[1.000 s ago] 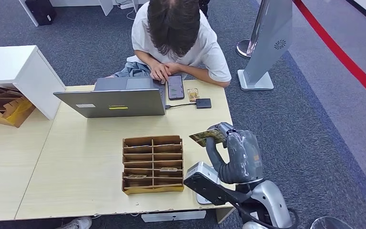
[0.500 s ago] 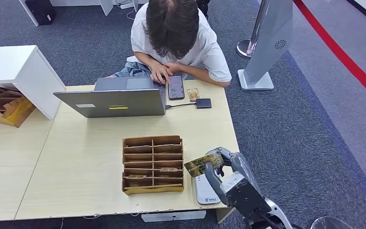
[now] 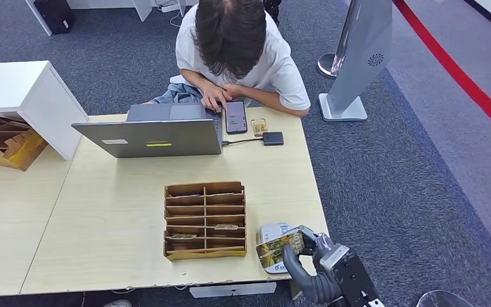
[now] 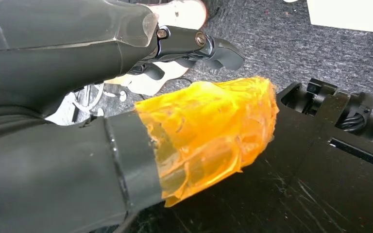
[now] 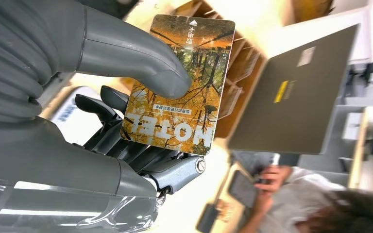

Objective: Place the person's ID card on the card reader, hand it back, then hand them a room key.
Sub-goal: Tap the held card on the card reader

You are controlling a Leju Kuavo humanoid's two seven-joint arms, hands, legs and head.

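Bare tabletop (image 3: 112, 211) lies open at nine o'clock of the cardboard organizer (image 3: 205, 219); the laptop (image 3: 150, 131) blocks twelve.

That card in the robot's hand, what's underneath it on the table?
Under the card, pinched by the right hand, sits a white card reader at the table edge. Its two ends show; card and fingers cover the middle.

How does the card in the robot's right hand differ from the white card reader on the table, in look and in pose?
The card is thin and printed with an autumn forest picture and the word "Hotel"; the reader is a plain white, thicker device. The card is gripped by the right hand, lifted and tilted; the reader lies flat on the table. In the head view the card overlaps the reader. Both are rectangular with rounded corners.
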